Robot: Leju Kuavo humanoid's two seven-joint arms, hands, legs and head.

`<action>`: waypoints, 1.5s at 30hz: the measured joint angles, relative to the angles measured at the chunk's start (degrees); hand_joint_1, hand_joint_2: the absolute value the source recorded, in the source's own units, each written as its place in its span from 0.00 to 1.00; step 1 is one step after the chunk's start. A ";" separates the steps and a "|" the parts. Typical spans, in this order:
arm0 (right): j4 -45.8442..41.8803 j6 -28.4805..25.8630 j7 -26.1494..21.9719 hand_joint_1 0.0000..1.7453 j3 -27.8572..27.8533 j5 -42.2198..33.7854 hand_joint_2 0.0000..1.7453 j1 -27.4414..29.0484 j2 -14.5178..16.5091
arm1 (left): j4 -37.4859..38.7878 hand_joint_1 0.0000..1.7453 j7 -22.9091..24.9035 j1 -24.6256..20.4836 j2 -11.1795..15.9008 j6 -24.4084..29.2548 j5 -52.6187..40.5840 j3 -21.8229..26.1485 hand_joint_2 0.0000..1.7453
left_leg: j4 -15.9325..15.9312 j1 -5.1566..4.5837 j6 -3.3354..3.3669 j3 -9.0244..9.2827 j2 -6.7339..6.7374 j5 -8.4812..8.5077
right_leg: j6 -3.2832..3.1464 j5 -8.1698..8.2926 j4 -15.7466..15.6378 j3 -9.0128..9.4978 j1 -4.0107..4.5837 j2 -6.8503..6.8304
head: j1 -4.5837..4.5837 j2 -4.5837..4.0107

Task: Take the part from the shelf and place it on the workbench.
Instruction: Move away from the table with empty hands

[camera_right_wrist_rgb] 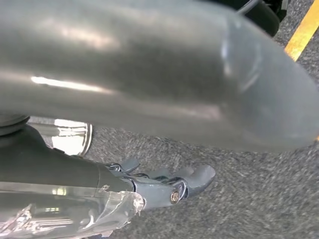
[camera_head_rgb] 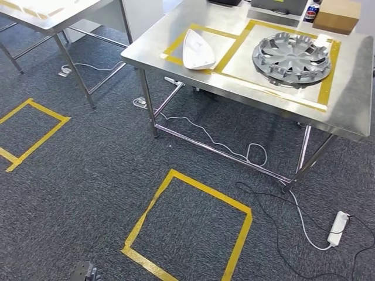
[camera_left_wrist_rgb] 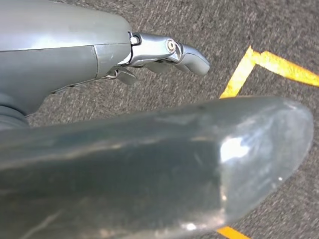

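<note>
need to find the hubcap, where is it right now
In the head view the hubcap lies flat on the steel workbench, inside the right-hand yellow-taped area, right of the white part.

Head view: high on robot, facing forward and down, steel workbench [camera_head_rgb: 345,99] far right, second table [camera_head_rgb: 66,20] far left, grey carpet [camera_head_rgb: 88,175] with yellow tape square [camera_head_rgb: 238,243] near, mid distance

Left wrist view: close behind left hand [camera_left_wrist_rgb: 112,59], thumb [camera_left_wrist_rgb: 169,154] large in frame, aimed down at carpet and yellow tape corner [camera_left_wrist_rgb: 259,62]

Right wrist view: close behind right hand [camera_right_wrist_rgb: 150,186], also aimed at floor, tape strip [camera_right_wrist_rgb: 302,32] at corner

Shared across all views: carpet with yellow tape
</note>
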 joint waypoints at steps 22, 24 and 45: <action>0.01 -0.43 -0.78 0.00 0.09 0.23 0.00 0.08 0.07 | 0.01 0.00 4.06 0.21 -0.31 -2.16 0.74 0.55 0.00 | 4.95 -0.72 1.27 -5.87 -5.54 -1.12 | -0.95 -1.68 -0.17 2.06 -0.31 5.43 | -0.02 0.00; 0.01 -0.51 -0.76 0.00 0.09 0.23 0.00 0.16 0.07 | 0.01 0.00 4.04 0.02 -0.40 -2.26 0.68 0.59 0.00 | 12.11 -0.73 1.00 -8.89 -4.15 -4.81 | -1.20 -1.51 -0.20 1.72 -0.13 3.87 | -0.13 0.00; 0.01 -0.85 1.71 0.00 0.10 1.13 0.00 0.09 0.09 | 0.01 0.00 -1.44 0.34 0.09 -2.61 -3.43 -1.06 0.00 | -0.53 -1.16 3.74 -1.64 -6.98 1.60 | 0.70 -3.45 4.71 -0.01 -0.33 7.14 | 0.26 0.00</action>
